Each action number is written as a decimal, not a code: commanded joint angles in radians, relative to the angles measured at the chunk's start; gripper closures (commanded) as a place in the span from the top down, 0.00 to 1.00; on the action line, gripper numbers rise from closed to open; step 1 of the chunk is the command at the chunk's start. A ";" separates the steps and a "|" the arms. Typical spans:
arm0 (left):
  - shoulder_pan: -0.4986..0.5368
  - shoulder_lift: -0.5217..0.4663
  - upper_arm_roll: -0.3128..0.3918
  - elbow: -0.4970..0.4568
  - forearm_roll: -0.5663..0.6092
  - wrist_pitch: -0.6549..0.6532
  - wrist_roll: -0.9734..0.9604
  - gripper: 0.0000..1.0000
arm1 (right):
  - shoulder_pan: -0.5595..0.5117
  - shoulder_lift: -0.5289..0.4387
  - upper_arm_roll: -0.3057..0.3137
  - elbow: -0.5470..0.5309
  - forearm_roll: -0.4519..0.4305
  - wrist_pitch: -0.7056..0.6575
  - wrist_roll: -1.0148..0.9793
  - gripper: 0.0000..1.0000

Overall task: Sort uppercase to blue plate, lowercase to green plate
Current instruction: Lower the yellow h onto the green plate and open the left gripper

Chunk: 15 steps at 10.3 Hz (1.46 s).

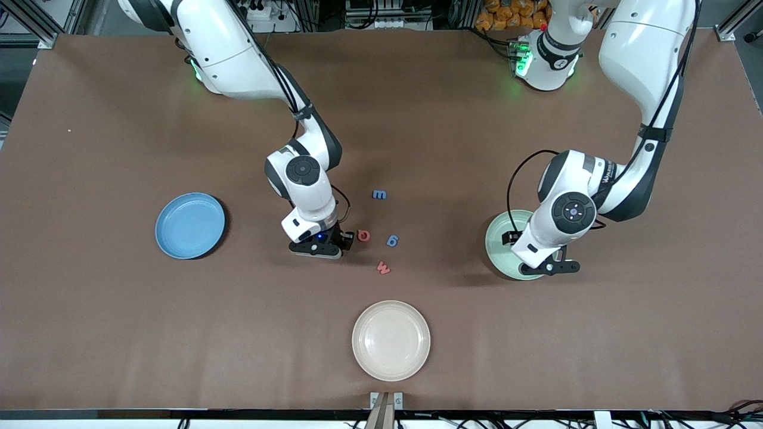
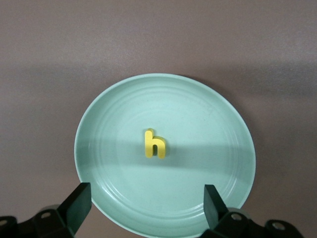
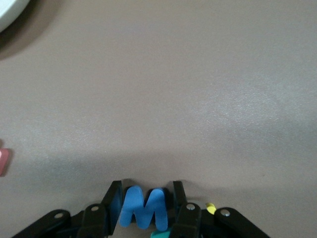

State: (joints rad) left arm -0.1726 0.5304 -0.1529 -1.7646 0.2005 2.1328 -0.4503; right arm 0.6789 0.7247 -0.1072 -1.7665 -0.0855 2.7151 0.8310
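Observation:
My right gripper (image 3: 146,199) is down at the table and shut on the blue uppercase M (image 3: 143,207), one finger on each side. A teal bit (image 3: 161,233) and a yellow bit (image 3: 210,208) show beside it. From the front, the right hand (image 1: 316,244) covers these. Beside it lie the red Q (image 1: 363,236), blue g (image 1: 391,241), red w (image 1: 383,269) and blue m (image 1: 379,194). My left gripper (image 2: 146,208) hangs open over the green plate (image 2: 208,114), where the yellow h (image 2: 154,144) lies. The blue plate (image 1: 190,225) sits toward the right arm's end.
A larger cream plate (image 1: 390,339) lies nearer to the front camera than the letters. Brown table surface stretches between the blue plate and the right hand, and between the letters and the green plate (image 1: 498,238).

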 commanded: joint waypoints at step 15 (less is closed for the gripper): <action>0.007 -0.015 -0.002 -0.007 0.013 -0.016 0.012 1.00 | 0.039 0.010 -0.011 -0.030 -0.051 0.015 0.091 0.39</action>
State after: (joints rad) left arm -0.1706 0.5304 -0.1517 -1.7646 0.2005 2.1322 -0.4503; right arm 0.6966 0.7219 -0.1179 -1.7760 -0.1214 2.7161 0.8818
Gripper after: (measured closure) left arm 0.000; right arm 0.586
